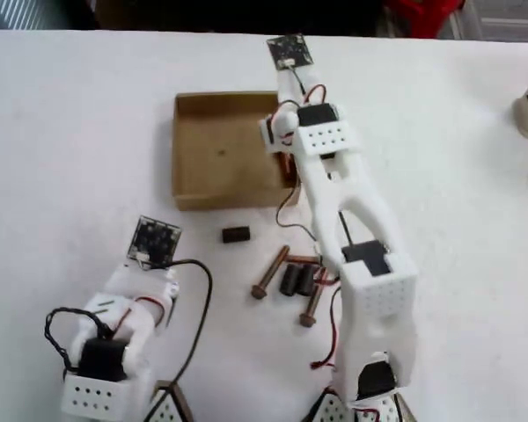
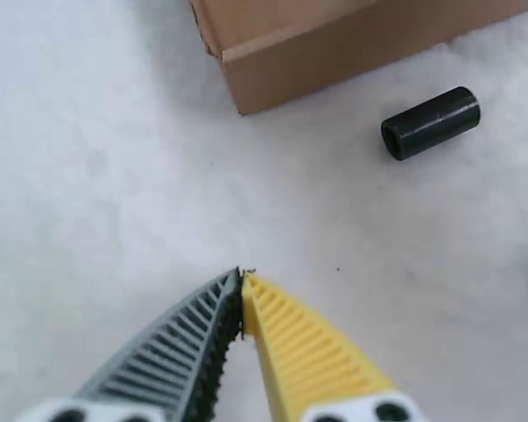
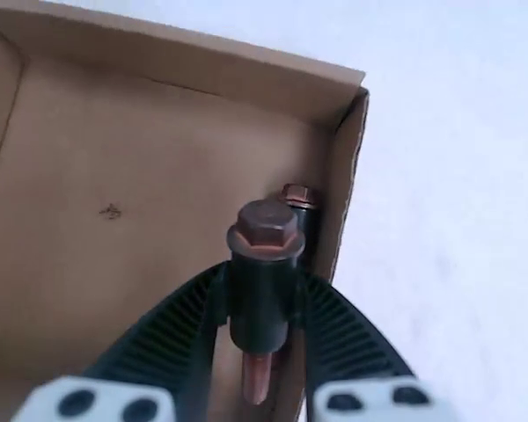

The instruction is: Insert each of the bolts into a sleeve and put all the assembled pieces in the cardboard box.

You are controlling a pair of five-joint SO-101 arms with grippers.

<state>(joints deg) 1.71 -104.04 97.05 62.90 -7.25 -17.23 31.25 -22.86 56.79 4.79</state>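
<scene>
The cardboard box (image 3: 114,132) has open floor, except for one assembled piece (image 3: 297,195) against its wall. A lone sleeve (image 2: 429,121) lies on open tabletop (image 2: 114,176) nearby.

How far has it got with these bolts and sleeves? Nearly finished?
Partway. One copper bolt already in its black sleeve sits in the corner of the brown cardboard box. The right gripper holds a second assembled piece over the box, not yet released. Left to do: loose copper bolts and black sleeves lie on the white table. The left gripper is shut and empty.
</scene>
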